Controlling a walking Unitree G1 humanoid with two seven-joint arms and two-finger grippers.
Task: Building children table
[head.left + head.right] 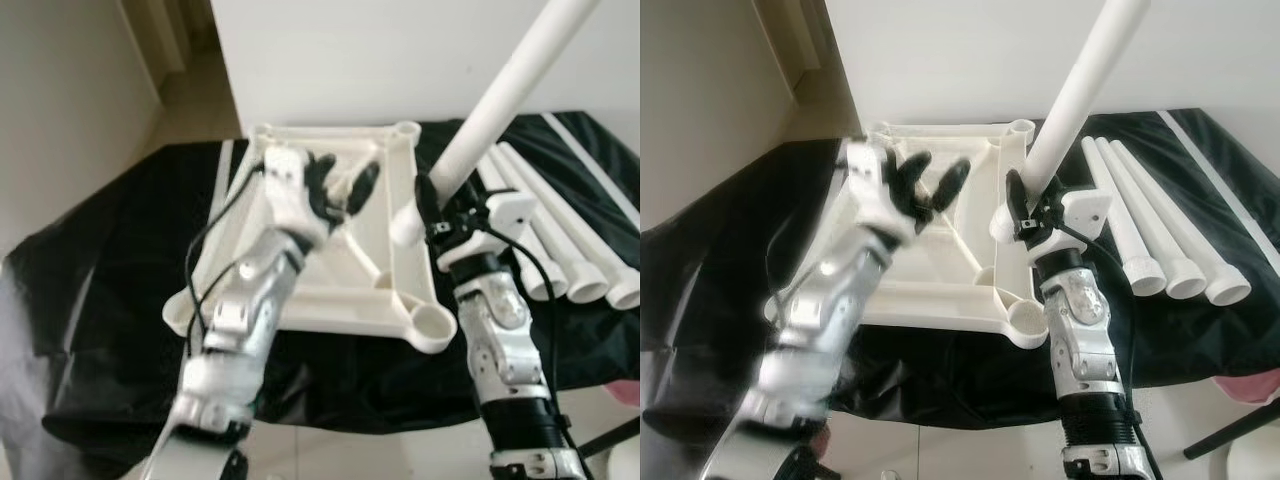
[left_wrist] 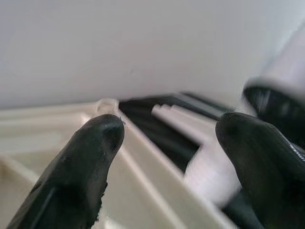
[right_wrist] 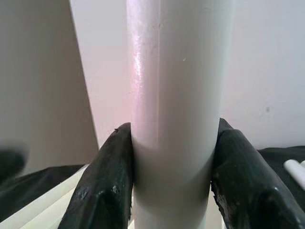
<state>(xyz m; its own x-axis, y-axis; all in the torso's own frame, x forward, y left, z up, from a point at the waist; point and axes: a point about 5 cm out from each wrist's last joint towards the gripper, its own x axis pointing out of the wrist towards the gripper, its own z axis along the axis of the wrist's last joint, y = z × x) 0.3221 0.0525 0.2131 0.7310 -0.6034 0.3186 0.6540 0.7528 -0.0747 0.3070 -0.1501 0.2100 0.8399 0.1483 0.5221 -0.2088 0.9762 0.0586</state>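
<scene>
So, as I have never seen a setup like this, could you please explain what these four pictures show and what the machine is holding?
This is a humanoid robot with two silver arms, each ending in two black fingers. The two wide pictures come from cameras in its head, looking down; the two close-ups come from cameras on its wrists.

On a black cloth lies an upside-down white tabletop with round sockets at its corners. Three spare white legs lie to its right.

The right gripper is shut on a fourth white leg, tilted, its lower end by the tabletop's right edge. The right wrist view shows the fingers pressing its sides. The left gripper hovers open above the tabletop, holding nothing.
</scene>
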